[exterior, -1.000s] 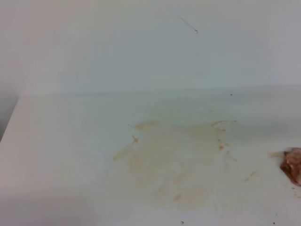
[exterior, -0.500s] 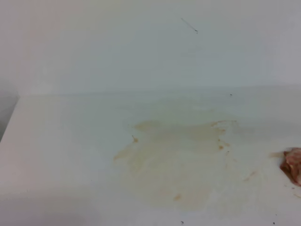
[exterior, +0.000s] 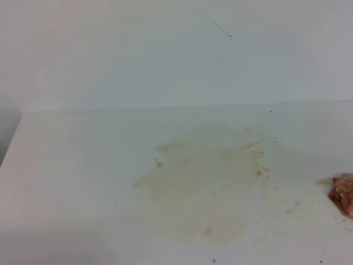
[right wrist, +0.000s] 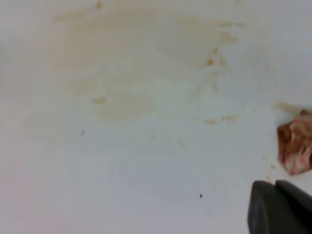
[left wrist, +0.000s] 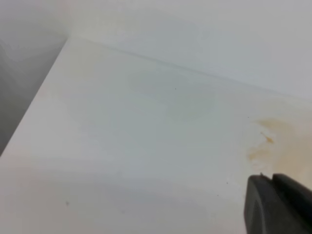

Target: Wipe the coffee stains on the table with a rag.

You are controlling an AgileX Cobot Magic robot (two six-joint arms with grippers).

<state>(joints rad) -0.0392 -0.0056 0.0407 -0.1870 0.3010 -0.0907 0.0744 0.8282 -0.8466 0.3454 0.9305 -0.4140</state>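
Observation:
The coffee stains point(exterior: 204, 193) form a broad pale tan blotch with darker flecks on the white table point(exterior: 71, 165), centre right. The rag point(exterior: 343, 194), a small pink-red wadded lump, lies on the table at the right frame edge, apart from the blotch. No arm shows in the exterior view. In the right wrist view the rag point(right wrist: 295, 148) lies just beyond my right gripper point(right wrist: 274, 182), whose dark fingers stand together, with the stains point(right wrist: 126, 63) farther off. In the left wrist view my left gripper point(left wrist: 272, 176) is also closed, empty, near the stain's edge point(left wrist: 285, 141).
A plain white wall point(exterior: 165, 55) rises behind the table. The table's left edge point(exterior: 11, 143) drops to a grey gap, also seen in the left wrist view point(left wrist: 34, 107). Small brown splashes point(exterior: 292, 207) lie between blotch and rag.

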